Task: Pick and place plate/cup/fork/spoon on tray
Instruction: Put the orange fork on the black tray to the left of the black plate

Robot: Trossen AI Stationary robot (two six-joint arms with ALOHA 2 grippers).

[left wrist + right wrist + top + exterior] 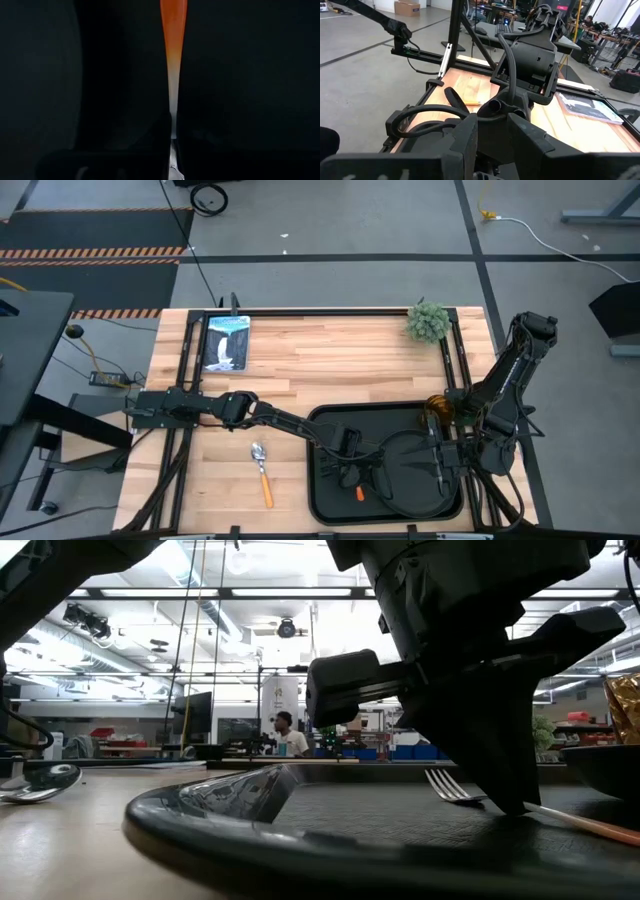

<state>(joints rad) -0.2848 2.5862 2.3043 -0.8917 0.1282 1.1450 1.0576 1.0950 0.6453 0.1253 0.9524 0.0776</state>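
The black tray (318, 480) lies at the table's near right. The round black plate (405, 485) rests flat on it, and the amber cup (437, 408) stands at its far right corner. The fork (450, 785) lies on the tray floor, left of the plate, with its orange handle (360, 494) toward the near edge. My left gripper (353, 472) stands over the fork, shut on it. The spoon (262, 468) lies on the bare wood left of the tray. My right gripper (438, 462) hovers partly open over the plate's right part. My left gripper pinches the fork's silver neck (173, 112) between its two fingers, where the orange handle fades into metal. The fingers (500, 795) come from above, pointing down, one on each side of the fork. The fork lies nearly flat on the tray (200, 830).
A small green plant (428, 322) stands at the table's far right, and a picture book or tablet (225, 342) lies at the far left. Black frame rails run along both table sides. A person (290, 737) sits far off in the room behind.
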